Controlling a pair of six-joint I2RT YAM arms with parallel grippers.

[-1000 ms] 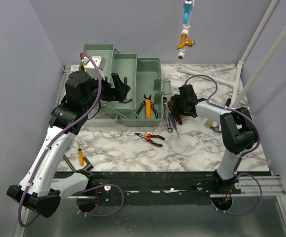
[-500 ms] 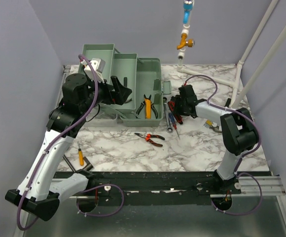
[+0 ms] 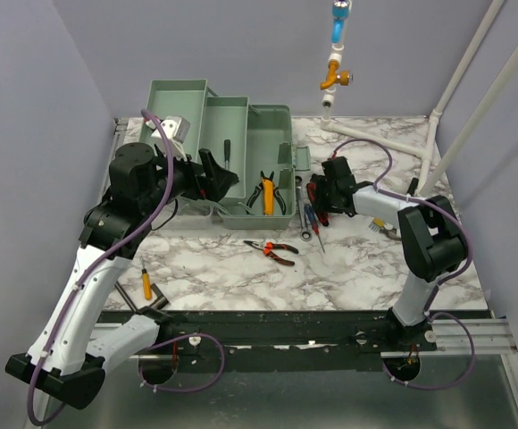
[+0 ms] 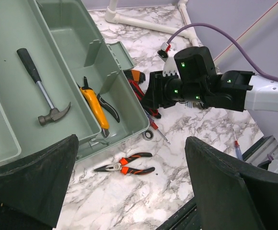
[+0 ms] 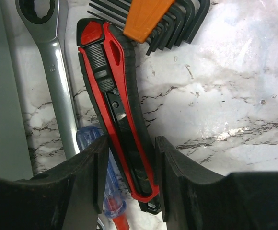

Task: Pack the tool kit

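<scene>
left gripper (image 4: 132,141): fingers wide apart, toolbox (image 4: 69,45) beyond tips | right gripper (image 5: 132,141): fingers either side of utility knife (image 5: 115,96), clamped or not, can't tell

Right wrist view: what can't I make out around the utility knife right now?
- Utility knife: the right wrist view cannot settle whether the right gripper touches it.
- Ratchet wrench: lower end hidden behind the gripper, right wrist view.
- Hex key set: cut off by the top edge.
- Blue screwdriver: handle cut off by the bottom edge.
</scene>
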